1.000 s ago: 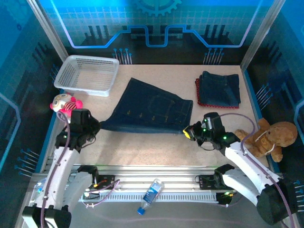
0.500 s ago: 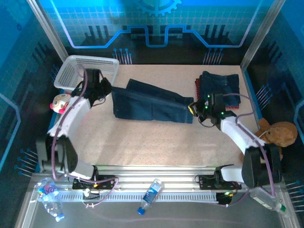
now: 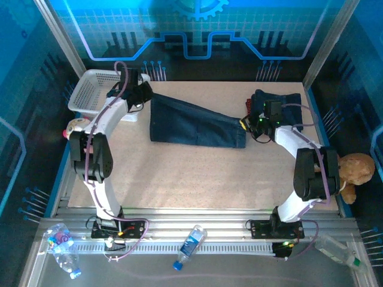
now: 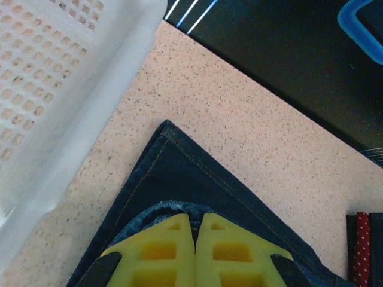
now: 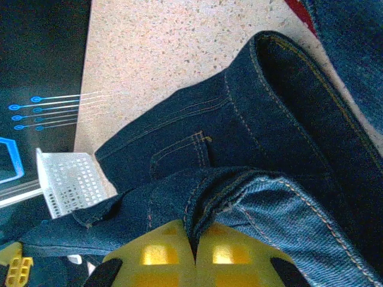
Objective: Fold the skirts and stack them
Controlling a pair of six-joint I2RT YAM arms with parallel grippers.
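Denim skirt (image 3: pixel 194 122) lay doubled over into a narrow band across the far middle of the table (image 3: pixel 179 173). A second before, it had been spread flat and wide nearer the arm bases. Both arms had reached well forward since then and carried the near hem over to the far side.

The left gripper (image 3: pixel 145 97) had its yellow fingers pressed together on the skirt's left corner. In the left wrist view the cloth (image 4: pixel 179 173) bunched up right at the tips of that gripper (image 4: pixel 195 218), and a seamed corner lay flat just beyond them. The white basket (image 4: pixel 60 89) stood close on the left of the jaws, apart from the denim.

The right gripper (image 3: pixel 245 124) was likewise clamped on the skirt's right end. Its wrist view showed a thick roll of denim (image 5: pixel 239 137) pinched between the closed tips (image 5: pixel 192 236). Just behind that gripper sat the folded pile (image 3: pixel 281 104) of finished skirts, unmoved, with blue denim on top and the red skirt (image 4: pixel 359 248) beneath.
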